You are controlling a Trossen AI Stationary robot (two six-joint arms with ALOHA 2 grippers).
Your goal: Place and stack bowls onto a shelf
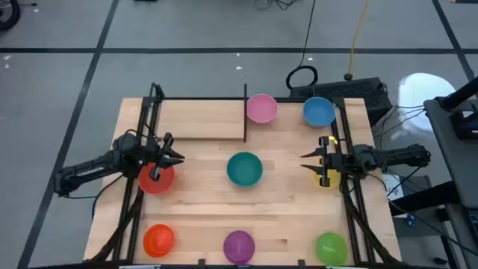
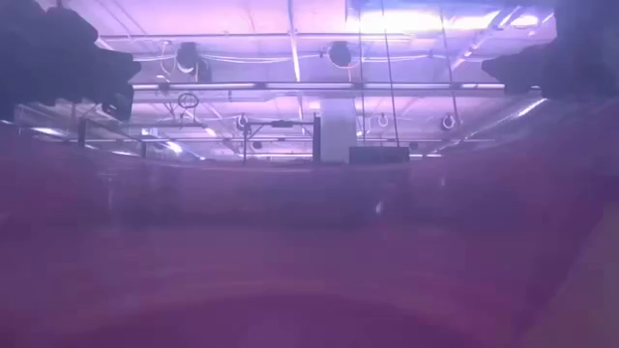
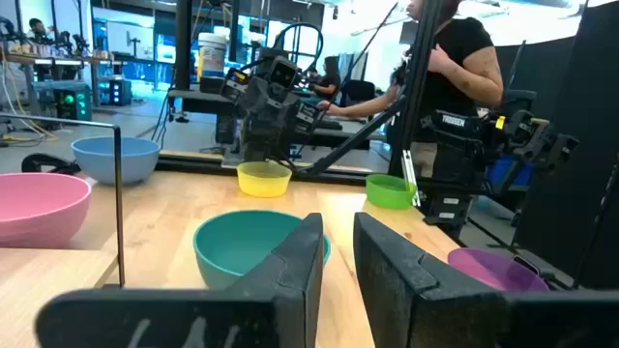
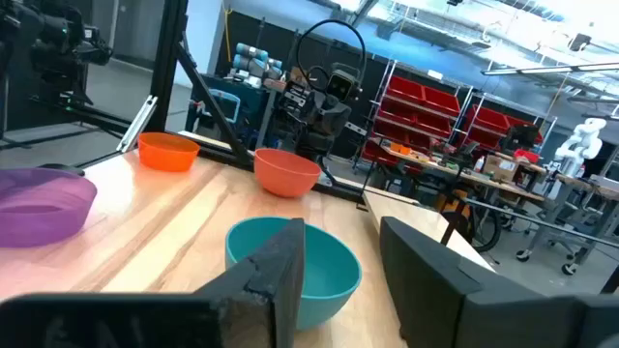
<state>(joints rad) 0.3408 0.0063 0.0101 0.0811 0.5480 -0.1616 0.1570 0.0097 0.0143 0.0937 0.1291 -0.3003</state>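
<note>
My left gripper (image 1: 178,158) hovers over the red bowl (image 1: 156,178) at the tabletop's left edge; its fingers stand slightly parted and empty. The right gripper (image 1: 308,165), open and empty, sits above the yellow bowl (image 1: 328,178) (right edge). I risk clipping either rim when descending. Around the teal bowl (image 1: 244,168) there's room; the shelf (image 1: 202,119) lies along the far edge.

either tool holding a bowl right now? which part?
Nothing held. The left tool hangs open above the red bowl; the right tool is open above the yellow bowl. Both wrist views show an empty gap between the fingers.
</note>
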